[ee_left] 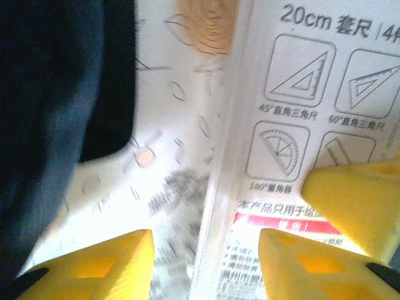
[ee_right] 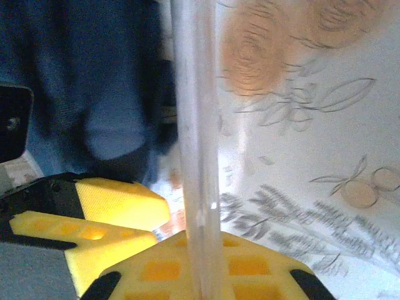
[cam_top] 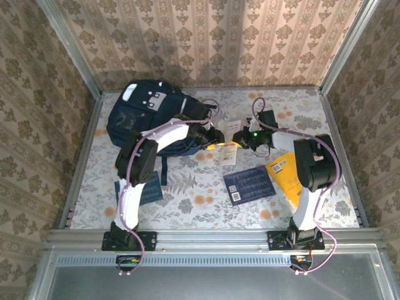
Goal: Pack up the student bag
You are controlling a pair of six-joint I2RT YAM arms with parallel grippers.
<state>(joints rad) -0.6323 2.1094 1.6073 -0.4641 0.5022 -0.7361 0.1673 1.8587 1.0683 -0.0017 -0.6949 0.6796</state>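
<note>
The student bag (cam_top: pixel 147 115), a dark navy backpack with a grey-white buckle patch, lies at the table's far left. Its fabric fills the left of the left wrist view (ee_left: pixel 50 94) and the upper left of the right wrist view (ee_right: pixel 94 75). A clear ruler set package (cam_top: pixel 230 140) with a white printed card (ee_left: pixel 300 94) hangs mid-table between both grippers. My right gripper (cam_top: pixel 247 139) is shut on the package, which shows edge-on (ee_right: pixel 197 125) rising from its fingers (ee_right: pixel 262 269). My left gripper (cam_top: pixel 215 139) is open (ee_left: pixel 206 250), with the package's left edge between its fingers.
A navy booklet (cam_top: pixel 250 184) and a yellow booklet (cam_top: pixel 284 175) lie right of centre on the floral tablecloth (cam_top: pixel 200 200). Another navy booklet (cam_top: pixel 140 190) lies under the left arm. Metal rails (cam_top: pixel 81 162) and patterned walls close in the table.
</note>
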